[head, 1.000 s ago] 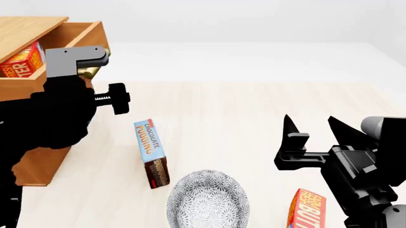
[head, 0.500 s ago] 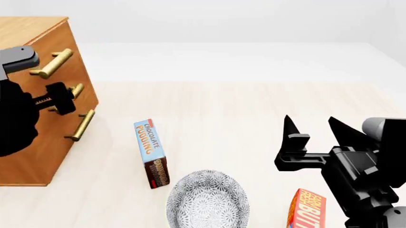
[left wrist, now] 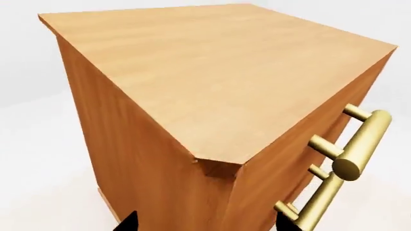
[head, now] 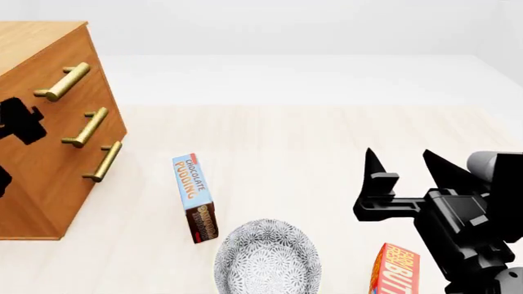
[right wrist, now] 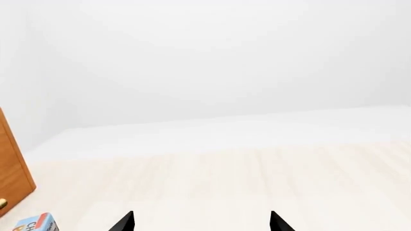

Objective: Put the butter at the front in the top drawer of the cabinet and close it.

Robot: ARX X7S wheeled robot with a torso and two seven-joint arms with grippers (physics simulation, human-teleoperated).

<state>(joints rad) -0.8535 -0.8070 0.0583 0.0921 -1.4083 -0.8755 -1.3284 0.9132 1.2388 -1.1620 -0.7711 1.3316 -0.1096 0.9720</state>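
The cabinet (head: pixel 49 165) stands at the left of the head view with all three drawers pushed in. The top drawer (head: pixel 78 61) is shut flush, its brass bar handle (head: pixel 61 81) free. The butter is hidden; nothing inside the shut drawer shows. My left gripper (left wrist: pixel 207 225) is open and empty, held off the cabinet's upper corner (left wrist: pixel 218 163) beside the handle (left wrist: pixel 359 144). Only a black piece of the left arm (head: pixel 18 120) shows in the head view. Over the floor at the right, my right gripper (head: pixel 400 162) is open and empty, its fingertips (right wrist: pixel 125 222) wide apart.
A blue-and-brown chocolate pudding box (head: pixel 195 197) stands on edge in the middle, with a patterned grey bowl (head: pixel 267 257) just in front of it. Another red carton lettered BUTTER (head: pixel 396 271) stands at the bottom right beside my right arm. The floor is pale wood.
The top drawer, open a second ago with a red butter carton inside, is now shut. My left arm has drawn back to the left, off the handle. The right arm has not moved.
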